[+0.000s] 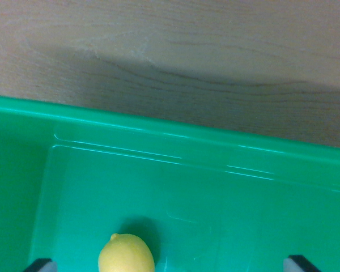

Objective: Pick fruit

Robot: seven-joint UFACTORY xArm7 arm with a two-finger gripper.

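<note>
Lemon sits on the floor of the green bin at about 6 o'clock in the wrist view, cut off by the lower edge. Gripper shows only two dark tips at the bottom corners, well apart, the lemon between them but nearer the 7 o'clock tip, so I judge it is lining up for a grasp. The fruit is pale yellow, smooth, with a small nub on top. Wooden tabletop lies beyond the bin at 12 o'clock.
</note>
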